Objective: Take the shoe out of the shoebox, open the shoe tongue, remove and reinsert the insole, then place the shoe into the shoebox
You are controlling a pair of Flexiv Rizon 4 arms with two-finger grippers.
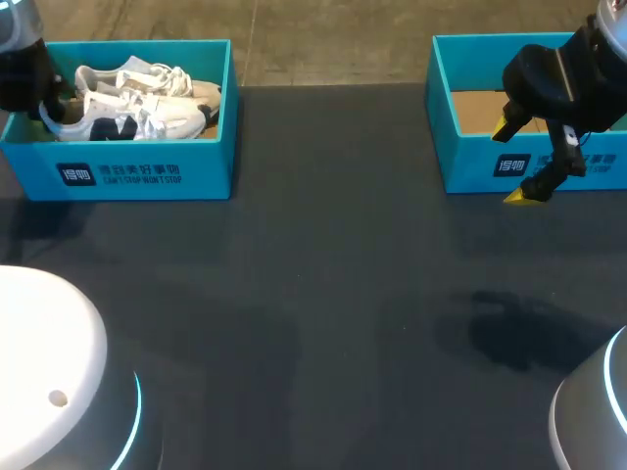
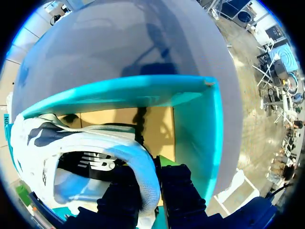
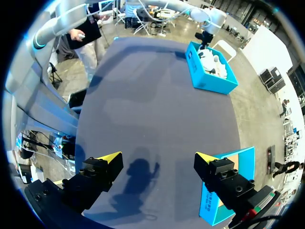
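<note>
The left gripper (image 2: 150, 179) is down inside the teal shoebox (image 1: 137, 178), its two dark fingers pinched on the heel collar of the white shoe (image 2: 95, 143): one finger (image 2: 119, 202) sits inside the shoe's opening, the other (image 2: 178, 191) outside it, with the padded rim caught between them. Ahead of the fingers lie the box's brown cardboard floor and its far teal wall; just beside the outer finger stands the box's side wall. The shoe lies in the shoebox with its dark-patched side away from the fingers, and another white shoe (image 1: 171, 83) lies beside it. The right gripper (image 3: 157, 160) hangs with its yellow-tipped fingers spread wide and nothing between them, only the dark table (image 1: 323, 294) under the gap. A second teal box (image 3: 228, 186), its cardboard floor bare, sits just beside and partly under one of these fingers, well apart from the shoebox
</note>
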